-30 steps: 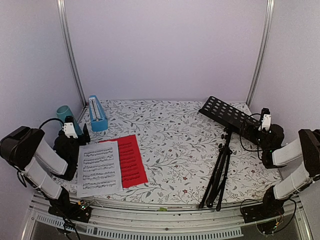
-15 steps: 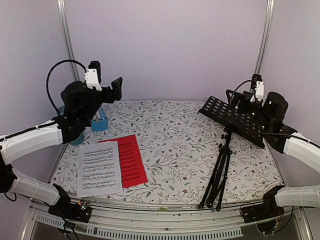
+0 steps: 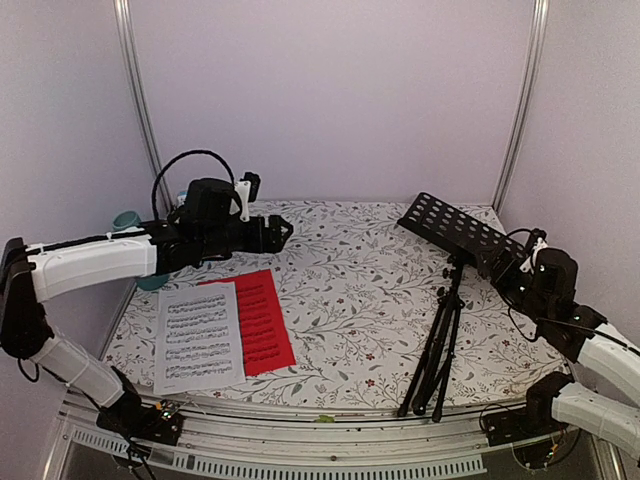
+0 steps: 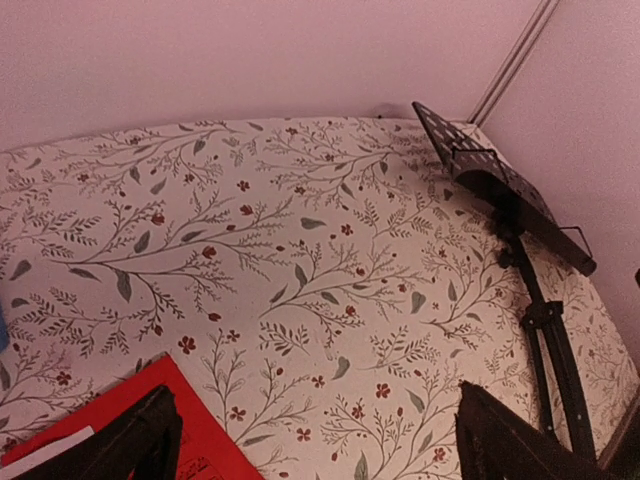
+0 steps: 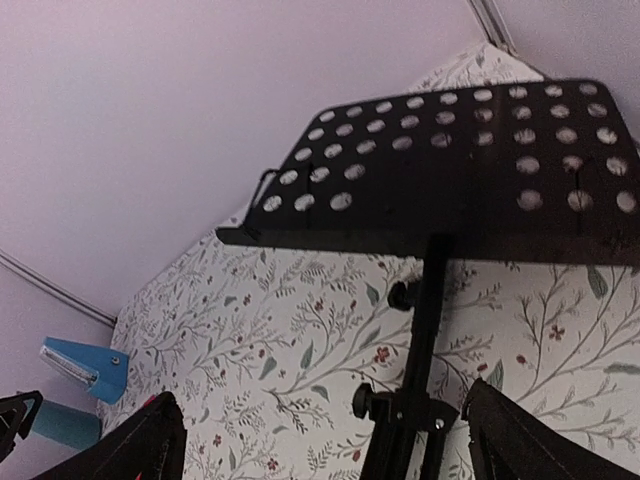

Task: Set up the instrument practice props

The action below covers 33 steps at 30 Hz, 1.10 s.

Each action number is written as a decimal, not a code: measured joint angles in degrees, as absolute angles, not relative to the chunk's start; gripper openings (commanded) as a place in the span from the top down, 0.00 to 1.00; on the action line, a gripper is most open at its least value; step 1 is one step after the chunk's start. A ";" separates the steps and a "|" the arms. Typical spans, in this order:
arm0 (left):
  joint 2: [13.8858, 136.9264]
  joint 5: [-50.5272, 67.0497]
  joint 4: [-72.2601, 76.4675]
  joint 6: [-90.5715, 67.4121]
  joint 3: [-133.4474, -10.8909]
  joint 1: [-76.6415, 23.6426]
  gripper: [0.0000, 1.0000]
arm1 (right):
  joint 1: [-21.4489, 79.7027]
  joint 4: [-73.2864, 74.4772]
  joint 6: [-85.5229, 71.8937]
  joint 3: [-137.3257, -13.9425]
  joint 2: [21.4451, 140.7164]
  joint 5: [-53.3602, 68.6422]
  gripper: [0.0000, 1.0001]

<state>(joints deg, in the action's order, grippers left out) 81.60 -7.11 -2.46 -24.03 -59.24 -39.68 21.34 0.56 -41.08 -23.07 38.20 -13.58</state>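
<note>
The black tripod music stand [image 3: 455, 232] lies at the right, its perforated desk tilted; it also shows in the left wrist view [image 4: 500, 190] and the right wrist view [image 5: 450, 170]. The white sheet [image 3: 198, 338] lies flat at the front left, overlapping the red sheet [image 3: 262, 320], whose corner shows in the left wrist view [image 4: 120, 420]. The blue metronome [image 5: 85, 368] stands at the back left, hidden behind my left arm in the top view. My left gripper [image 3: 275, 232] [image 4: 320, 450] is open and empty above the cloth beyond the red sheet. My right gripper [image 3: 503, 264] [image 5: 335, 440] is open and empty beside the stand's desk.
A teal cup [image 3: 127, 222] stands at the far left next to the metronome and shows in the right wrist view [image 5: 60, 425]. The floral cloth [image 3: 350, 270] covers the table. Walls and metal posts [image 3: 140, 110] close in the back and sides.
My left arm rose and now stretches over the table towards the middle. My right arm shifted beside the stand's desk.
</note>
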 measured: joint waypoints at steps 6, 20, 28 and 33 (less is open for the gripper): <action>87.64 -2.28 -4.99 -29.06 -58.76 -39.77 0.04 | 20.71 6.52 -47.66 -22.26 47.22 -8.49 0.00; 88.51 -4.25 -6.11 -33.91 -58.43 -41.69 0.04 | 14.33 7.09 -46.50 -31.00 69.01 2.52 0.13; 86.35 -9.56 -12.86 -39.07 -58.41 -42.09 0.04 | 23.79 9.45 -50.22 -28.29 68.55 1.54 0.14; 84.18 -9.08 -14.61 -40.21 -57.74 -41.63 0.04 | 24.67 10.81 -51.77 -28.60 71.79 -0.47 0.17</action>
